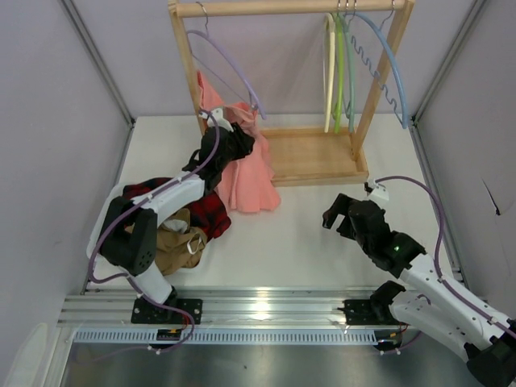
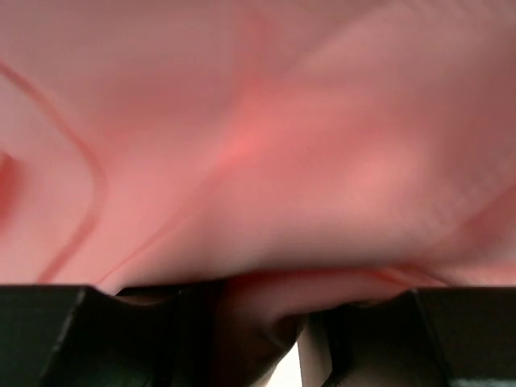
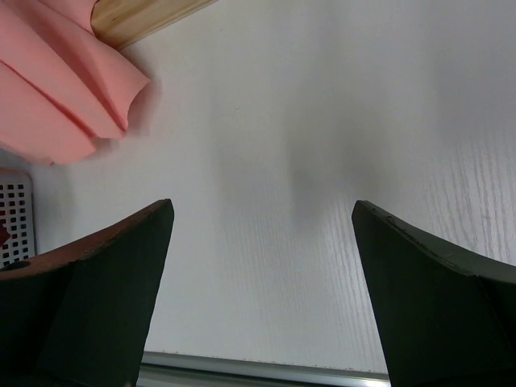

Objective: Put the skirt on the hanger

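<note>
Hanging from the left gripper (image 1: 228,139), the skirt (image 1: 246,173) is a salmon-pink drape of thin, soft cloth at the left end of the wooden rack (image 1: 310,157). Its upper part is lifted against the rack's left post, just below the lilac hanger (image 1: 230,68) that hangs from the rack's top bar. Whether cloth and hanger touch cannot be told. From there the fabric falls in long vertical folds, and its flared hem spreads over the front left corner of the rack's base and onto the white table (image 1: 322,242).

In the left wrist view the pink cloth (image 2: 258,145) fills nearly the whole picture, smooth with soft creases. A bunch of it is pinched between the dark fingers (image 2: 105,339), so the jaws are closed on the skirt.

The right gripper (image 1: 343,214) hovers in front of the rack's right half, well apart from the skirt. Its jaws stand wide apart with nothing between them, and only the rounded hem (image 3: 64,89) shows at the upper left of its wrist view.
</note>
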`<state>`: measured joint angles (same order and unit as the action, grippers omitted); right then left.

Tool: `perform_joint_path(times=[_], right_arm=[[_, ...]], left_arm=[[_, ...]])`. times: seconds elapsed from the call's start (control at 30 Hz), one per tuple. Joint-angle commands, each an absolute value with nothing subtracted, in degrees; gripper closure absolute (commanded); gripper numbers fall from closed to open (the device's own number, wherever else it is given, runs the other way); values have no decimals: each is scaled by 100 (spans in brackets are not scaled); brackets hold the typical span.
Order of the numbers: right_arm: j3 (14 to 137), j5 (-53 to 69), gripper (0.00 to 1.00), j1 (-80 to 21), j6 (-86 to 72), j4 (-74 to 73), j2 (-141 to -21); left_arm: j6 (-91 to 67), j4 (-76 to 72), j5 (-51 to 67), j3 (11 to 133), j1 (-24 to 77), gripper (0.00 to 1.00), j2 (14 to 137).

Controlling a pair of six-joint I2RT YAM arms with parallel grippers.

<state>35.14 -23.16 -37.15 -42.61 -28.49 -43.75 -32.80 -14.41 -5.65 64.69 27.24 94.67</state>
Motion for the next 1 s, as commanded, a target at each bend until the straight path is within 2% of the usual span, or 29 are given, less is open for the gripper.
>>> perform_joint_path(times=[0.0,0.23,0.47,0.57,0.67,0.77,0.8,0.97], right_arm=[[3709,-2390,1,-3683,-4236,-2830,-4167],[3604,-2435,1,-3656,-4289,-2839,-3990],[3639,-2294,1,-3656,-4377,-2777,-4148],[3639,-2294,1,-3648,-4386,-2786,-4113],[3630,-2346,1,-3656,-4368,-2812,-4069],[3612,-2338,1,-3656,-4351,-2821,-4087],[3604,-2320,1,-3656,-4351,-2804,-4096],[3568,-2224,0,-3647,-4307,-2733,-4148]], left_arm=[[-3604,-1803,-711,6890,2426,59,9624],[-3217,-1898,-1432,6978,2101,56,9747],[-3155,-1847,-1994,7496,2039,49,10177],[-3234,-1645,-1917,7620,1987,45,10231],[-3217,-1687,-1583,7209,1978,41,9915],[-3155,-1731,-1320,6523,1978,32,9292],[-3051,-1749,-1170,6243,1986,24,8925],[-2848,-1144,-985,5529,1986,8,7833]])
